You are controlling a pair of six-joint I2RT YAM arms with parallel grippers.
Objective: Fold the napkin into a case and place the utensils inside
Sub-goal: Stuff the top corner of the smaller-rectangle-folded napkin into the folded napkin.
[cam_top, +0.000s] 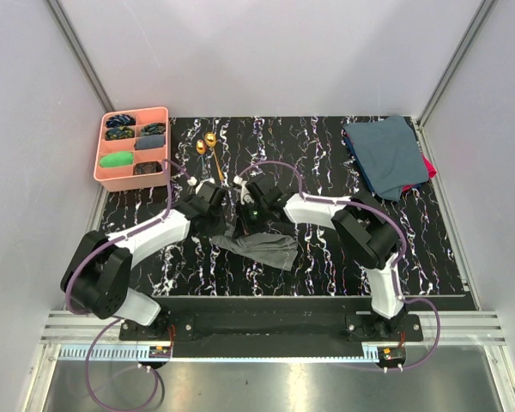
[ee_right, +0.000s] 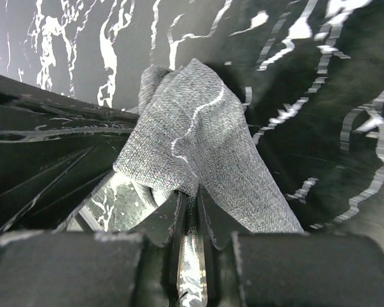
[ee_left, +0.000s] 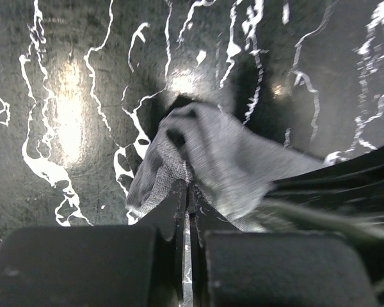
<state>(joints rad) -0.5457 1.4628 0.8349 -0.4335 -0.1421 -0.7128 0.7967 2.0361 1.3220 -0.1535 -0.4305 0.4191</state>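
Grey napkin (cam_top: 262, 249) crumpled on near-centre of marbled tabletop (cam_top: 318, 154), far-left end raised. Left hand (cam_top: 230, 221) and right hand (cam_top: 251, 221) close together over it. Gold utensils (cam_top: 208, 144) lie far left, just right of pink tray (cam_top: 133, 112). Blue-teal cloths (cam_top: 384, 156) far right.
Left wrist: left hand (ee_left: 187, 188) clenched on napkin (ee_left: 224, 153) fold, cloth bunched beyond fingertips.
Right wrist: right hand (ee_right: 191, 195) clamped on napkin (ee_right: 198, 141), pale hem stitching visible.
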